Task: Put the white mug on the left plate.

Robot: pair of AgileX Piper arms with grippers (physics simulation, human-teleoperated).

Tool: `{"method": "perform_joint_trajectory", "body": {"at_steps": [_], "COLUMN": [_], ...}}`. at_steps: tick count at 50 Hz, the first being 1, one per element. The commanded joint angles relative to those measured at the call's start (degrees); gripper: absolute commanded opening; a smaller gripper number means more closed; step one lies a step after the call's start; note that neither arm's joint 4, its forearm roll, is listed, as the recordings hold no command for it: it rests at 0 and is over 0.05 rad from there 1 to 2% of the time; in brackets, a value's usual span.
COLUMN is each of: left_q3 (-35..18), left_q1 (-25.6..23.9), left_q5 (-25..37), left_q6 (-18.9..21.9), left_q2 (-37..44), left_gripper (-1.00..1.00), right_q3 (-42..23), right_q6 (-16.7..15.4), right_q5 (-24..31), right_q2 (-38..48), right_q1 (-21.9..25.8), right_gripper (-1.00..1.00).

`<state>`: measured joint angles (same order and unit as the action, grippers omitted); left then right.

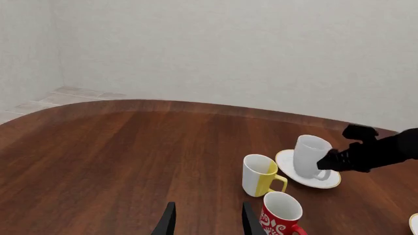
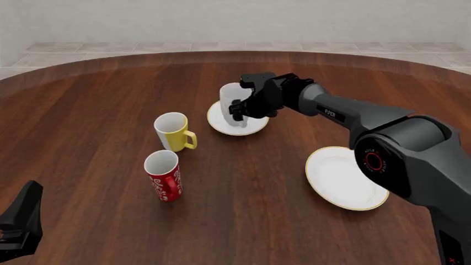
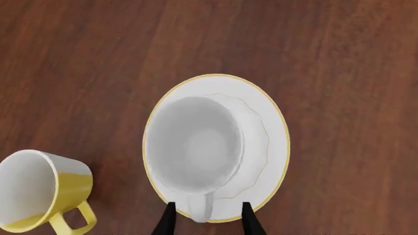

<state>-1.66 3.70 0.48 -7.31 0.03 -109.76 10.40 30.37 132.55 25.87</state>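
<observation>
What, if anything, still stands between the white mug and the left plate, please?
Nothing visible does. The mug already stands upright on the left plate, with the right pincer at its handle, one finger on each side. The yellow mug and red mug stand apart on the table, clear of the plate.
</observation>
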Motion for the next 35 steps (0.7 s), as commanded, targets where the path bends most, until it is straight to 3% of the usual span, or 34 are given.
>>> {"method": "perform_joint_trajectory", "body": {"at_steps": [1, 35], "left_q3": [0.1, 0.0], "left_q1": [0.0, 0.0], "left_q5": [0.0, 0.0], "left_q6": [0.0, 0.0], "left_q2": [0.0, 0.0], "left_gripper": [1.00, 1.00], "right_q3": [0.7, 2.1], "right_q6": [0.1, 0.2], "right_q5": [-0.1, 1.0], "right_q2": [0.4, -4.1], "right_q1": [0.1, 0.5], "right_gripper": [1.00, 1.00]}}
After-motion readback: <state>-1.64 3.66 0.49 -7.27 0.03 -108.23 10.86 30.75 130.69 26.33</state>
